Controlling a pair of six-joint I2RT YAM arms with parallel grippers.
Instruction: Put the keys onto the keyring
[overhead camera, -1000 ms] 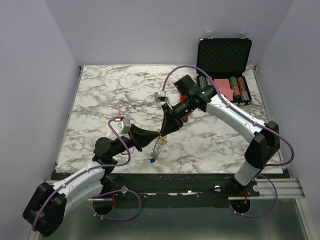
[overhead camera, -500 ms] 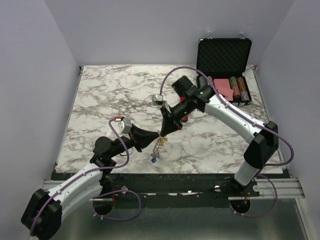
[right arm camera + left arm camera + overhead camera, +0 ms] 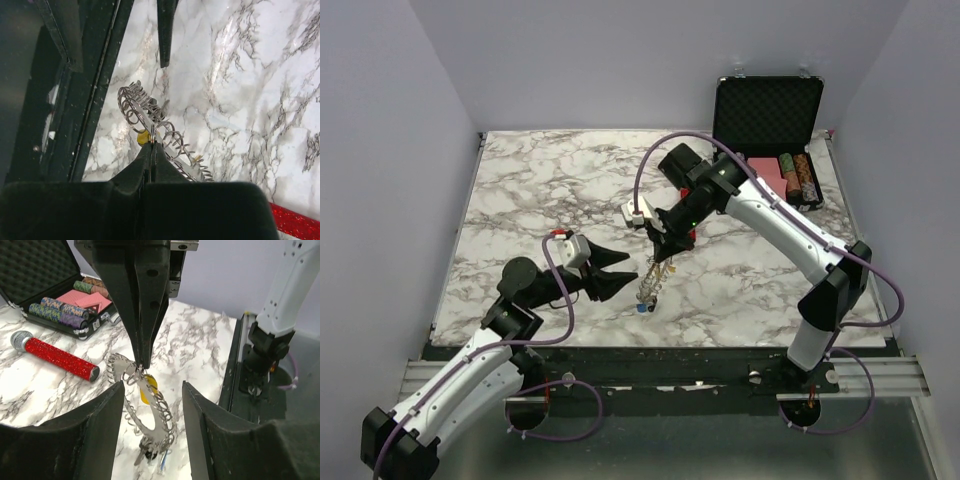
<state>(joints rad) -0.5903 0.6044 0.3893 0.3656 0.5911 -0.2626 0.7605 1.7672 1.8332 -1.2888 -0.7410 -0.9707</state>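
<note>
– Where's the thin silvery wire keyring [image 3: 652,282]?
– Near the red glittery cylinder [image 3: 55,352], on its arm-base side, pinched in the right gripper's [image 3: 151,145] closed fingers. The left gripper [image 3: 152,386] is spread open, holding nothing.

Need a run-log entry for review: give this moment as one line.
right end effector: shut on keyring, ring hanging | left end effector: open, near keyring, apart | yellow key: at keyring, threading unclear

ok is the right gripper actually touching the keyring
Touching. The right wrist view shows the right gripper shut on a wire loop of the keyring, pinched between its tips.
</note>
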